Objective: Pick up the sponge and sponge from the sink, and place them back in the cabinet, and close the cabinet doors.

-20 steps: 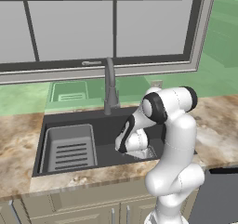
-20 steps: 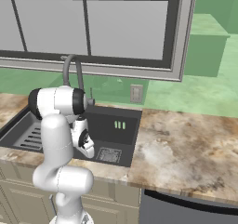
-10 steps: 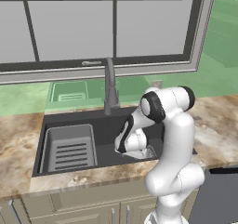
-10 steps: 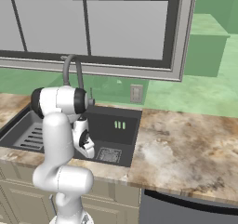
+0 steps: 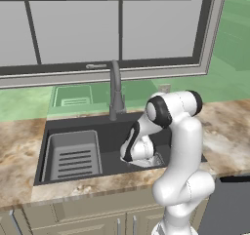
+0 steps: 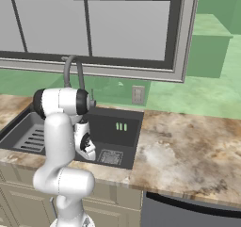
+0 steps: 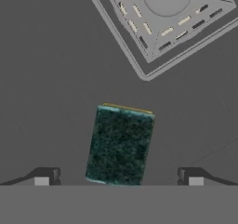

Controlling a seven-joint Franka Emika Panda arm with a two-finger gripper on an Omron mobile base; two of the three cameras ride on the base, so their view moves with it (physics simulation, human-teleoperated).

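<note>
Hand view: one dark-topped sponge [image 7: 119, 146] between the open tool's [image 7: 118, 177] two fingertips [image 7: 42, 179].

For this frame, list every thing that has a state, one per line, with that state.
gripper: open, low in the sink, jaws on either side of the sponge, not closed on it
dark-topped sponge: lying flat on the sink floor, not held
sink: no water seen
drain: square, uncovered
faucet: no water running
rack insert: sitting in the sink's left side
</note>
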